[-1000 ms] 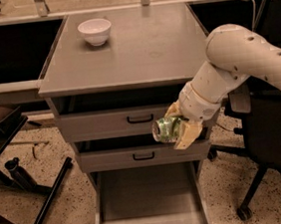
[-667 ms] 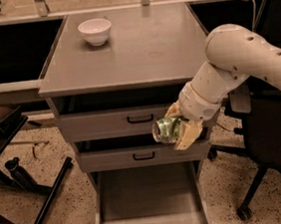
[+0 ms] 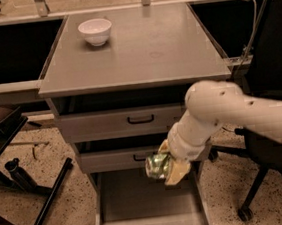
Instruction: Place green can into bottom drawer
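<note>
The green can is shiny green and silver with a wrinkly surface. My gripper is shut on it, with pale fingers wrapped around its right side. The can hangs in front of the middle drawer, above the rear part of the open bottom drawer. That drawer is pulled out, a wide flat grey tray with low side walls. My white arm reaches in from the right.
A white bowl stands at the back left of the grey cabinet top. Two shallower drawers with black handles are closed. A black chair base stands at the right; black stands and a bottle lie at the left.
My arm and the can have moved down and to the left, from beside the cabinet's right front to a spot over the open bottom drawer. The camera view has not shifted.
</note>
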Robot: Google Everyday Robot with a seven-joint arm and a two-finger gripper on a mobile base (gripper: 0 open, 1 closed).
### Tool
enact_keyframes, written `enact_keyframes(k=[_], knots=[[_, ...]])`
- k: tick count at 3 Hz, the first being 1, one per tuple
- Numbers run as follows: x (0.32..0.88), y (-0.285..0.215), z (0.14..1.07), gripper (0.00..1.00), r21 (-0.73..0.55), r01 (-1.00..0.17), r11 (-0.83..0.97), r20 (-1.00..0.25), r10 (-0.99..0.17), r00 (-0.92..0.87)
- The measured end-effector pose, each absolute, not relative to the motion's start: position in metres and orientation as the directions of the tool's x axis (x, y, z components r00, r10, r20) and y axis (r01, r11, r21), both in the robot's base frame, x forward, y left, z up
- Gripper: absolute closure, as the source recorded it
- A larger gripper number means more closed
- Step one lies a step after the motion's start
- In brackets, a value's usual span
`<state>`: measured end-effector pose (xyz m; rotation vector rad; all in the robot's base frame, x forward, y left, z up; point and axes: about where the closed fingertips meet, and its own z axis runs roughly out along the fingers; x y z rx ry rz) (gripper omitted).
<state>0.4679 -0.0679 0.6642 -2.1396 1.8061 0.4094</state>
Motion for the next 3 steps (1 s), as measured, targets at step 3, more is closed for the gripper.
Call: enact_keyframes(k=[3], knots=[[0.423,0.008,0.535,1.0,0.011,-0.994,-0.106,-0.472,-0.877,0.089]])
